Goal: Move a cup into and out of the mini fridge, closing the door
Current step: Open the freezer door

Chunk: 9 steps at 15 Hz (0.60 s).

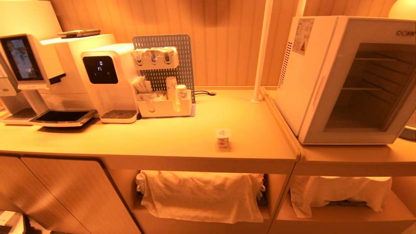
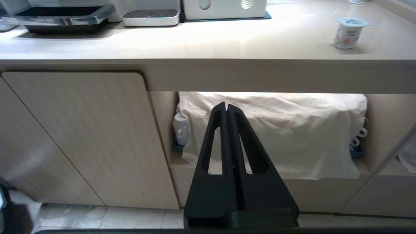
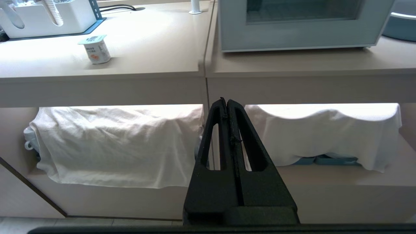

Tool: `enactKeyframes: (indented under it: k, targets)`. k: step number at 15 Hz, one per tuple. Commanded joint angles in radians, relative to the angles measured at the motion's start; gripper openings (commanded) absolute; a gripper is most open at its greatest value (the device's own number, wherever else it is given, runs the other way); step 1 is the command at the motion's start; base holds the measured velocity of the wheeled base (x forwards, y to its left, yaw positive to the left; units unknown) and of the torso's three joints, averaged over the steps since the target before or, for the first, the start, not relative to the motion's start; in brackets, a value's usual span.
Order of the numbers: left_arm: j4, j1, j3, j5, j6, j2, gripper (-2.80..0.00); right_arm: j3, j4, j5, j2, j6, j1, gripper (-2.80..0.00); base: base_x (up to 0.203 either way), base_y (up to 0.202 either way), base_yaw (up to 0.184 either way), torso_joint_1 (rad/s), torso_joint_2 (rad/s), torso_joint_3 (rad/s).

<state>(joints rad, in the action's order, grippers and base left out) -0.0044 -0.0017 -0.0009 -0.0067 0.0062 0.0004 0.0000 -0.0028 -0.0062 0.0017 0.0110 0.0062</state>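
The mini fridge point(image 1: 344, 81) sits far right on the table point(image 1: 156, 139), its door point(image 1: 367, 87) shut. Nothing looks started: the cup point(image 1: 223, 137) stands near the front edge, untouched. Left hand point(image 2: 226, 109) and right hand point(image 3: 226, 103) hang low, fingers pressed together, empty.

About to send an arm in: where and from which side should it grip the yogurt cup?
Grip the cup around its tapered body just under the overhanging foil lid, coming level from the counter's front edge. It stands upright, alone, near that edge; the wide lid likely hinders a top-down pinch.
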Motion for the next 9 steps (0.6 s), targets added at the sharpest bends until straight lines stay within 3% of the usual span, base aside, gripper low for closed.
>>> enactKeyframes:
  k: [1,9]
  targets:
    - [0.0,-0.001,-0.001,0.001,0.0,0.0,-2.8,0.0,0.0,0.0,0.001,0.0,0.0,-2.8,0.0,-0.196,-0.002,0.002,0.0,-0.001]
    - [0.003,0.0,-0.002,0.001,0.0,0.0,-2.8,0.0,0.0,0.0,0.001,0.0,0.0,-2.8,0.018,-0.184,-0.006,0.002,0.0,0.003]
